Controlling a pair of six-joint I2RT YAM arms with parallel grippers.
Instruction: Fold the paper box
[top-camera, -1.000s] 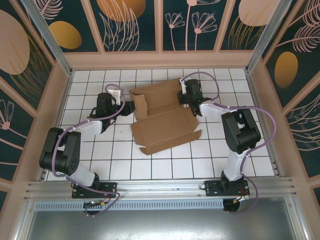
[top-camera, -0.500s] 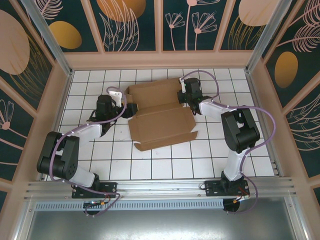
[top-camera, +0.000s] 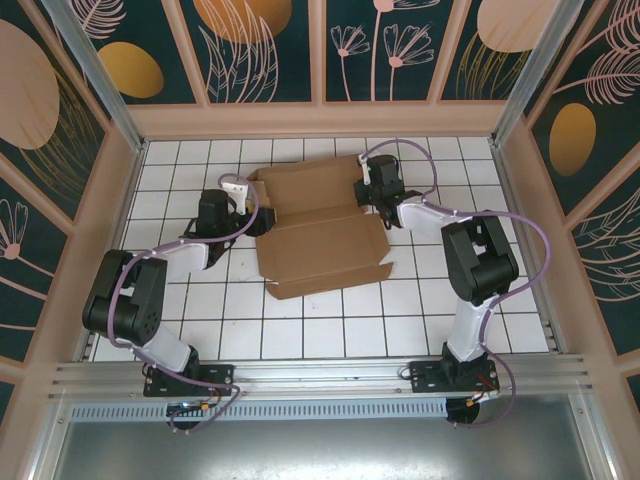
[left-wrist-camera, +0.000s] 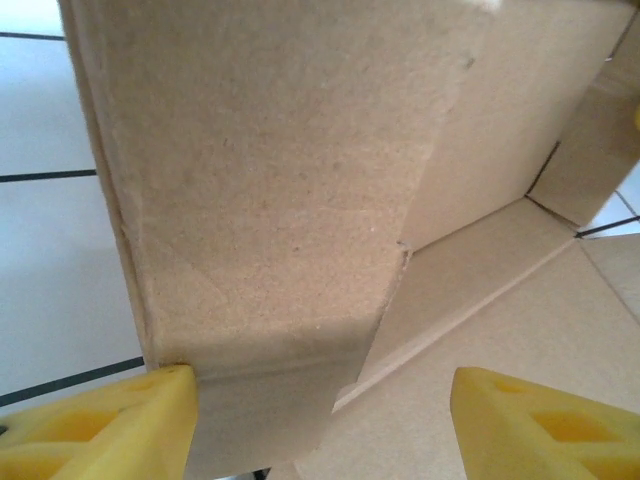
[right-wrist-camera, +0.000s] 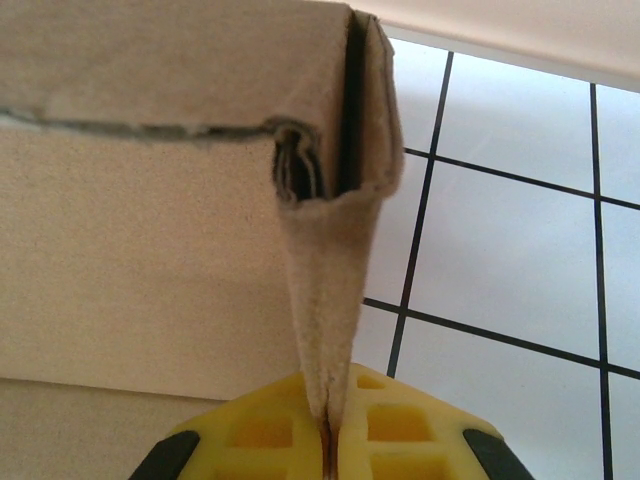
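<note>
The paper box (top-camera: 320, 245) is a brown die-cut cardboard sheet lying partly folded on the white tiled floor, with its front panel flat and its back panel and side flaps raised. My left gripper (top-camera: 252, 222) is at the box's left edge. In the left wrist view its yellow fingers (left-wrist-camera: 100, 430) stand wide apart around a raised flap (left-wrist-camera: 280, 180), so the left gripper (left-wrist-camera: 322, 430) is open. My right gripper (top-camera: 372, 205) is at the box's back right corner. In the right wrist view the right gripper (right-wrist-camera: 328, 425) is shut on a thin folded cardboard wall (right-wrist-camera: 330, 300).
Patterned enclosure walls (top-camera: 90, 230) ring the tiled floor (top-camera: 330, 330). An aluminium rail (top-camera: 320, 375) runs along the near edge, by the arm bases. Bare tiles lie in front of the box and to its right.
The box slid left and squared up to the tiles. Its left flap now stands by the left gripper, whose jaws have spread wider. The right gripper kept its hold.
</note>
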